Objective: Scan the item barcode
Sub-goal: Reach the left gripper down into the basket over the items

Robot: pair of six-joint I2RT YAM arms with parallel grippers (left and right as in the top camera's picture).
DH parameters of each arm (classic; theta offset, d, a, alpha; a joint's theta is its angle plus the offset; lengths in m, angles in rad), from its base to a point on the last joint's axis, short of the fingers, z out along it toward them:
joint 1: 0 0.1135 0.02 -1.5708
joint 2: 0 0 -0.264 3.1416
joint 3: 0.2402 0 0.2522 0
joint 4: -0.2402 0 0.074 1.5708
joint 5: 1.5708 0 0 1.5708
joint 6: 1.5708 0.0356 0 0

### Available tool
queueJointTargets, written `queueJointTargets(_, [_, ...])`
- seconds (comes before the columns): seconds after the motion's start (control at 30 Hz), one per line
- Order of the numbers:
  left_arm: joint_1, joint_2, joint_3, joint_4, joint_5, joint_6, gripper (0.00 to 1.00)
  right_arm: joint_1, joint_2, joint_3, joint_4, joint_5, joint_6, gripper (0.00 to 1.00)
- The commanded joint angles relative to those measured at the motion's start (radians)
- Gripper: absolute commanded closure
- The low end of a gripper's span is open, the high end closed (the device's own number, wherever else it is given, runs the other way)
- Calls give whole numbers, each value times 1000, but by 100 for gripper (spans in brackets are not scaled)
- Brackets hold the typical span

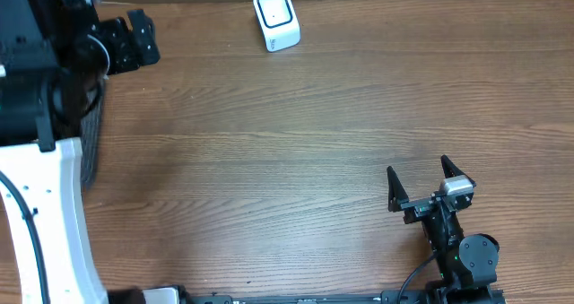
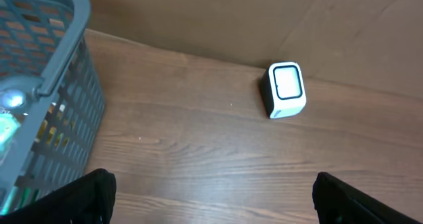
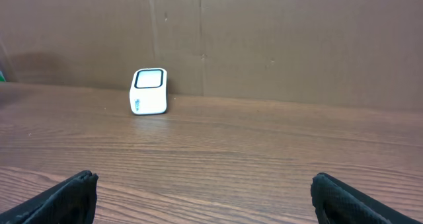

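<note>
Risk: snagging on the basket (image 2: 73,112) wall left of the scanner (image 1: 275,19) while reaching for items (image 2: 8,128) inside, barely visible. Left gripper (image 2: 211,197) and right gripper (image 1: 419,174) both spread wide, empty.

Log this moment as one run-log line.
left gripper open, near basket | right gripper open, empty | scanner untouched, far edge | nothing picked yet
</note>
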Motion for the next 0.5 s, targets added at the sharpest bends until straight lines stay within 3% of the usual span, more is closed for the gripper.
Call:
queueJointTargets(0.0, [6, 54, 59, -33, -42, 40, 1, -3, -7, -11, 4, 8, -4, 0])
queueJointTargets(0.4, [6, 142, 57, -91, -85, 90, 0, -3, -7, -11, 4, 8, -4, 0])
queueJointTargets(0.47, [6, 145, 56, -95, -147, 90, 0, -3, -7, -11, 4, 9, -4, 0])
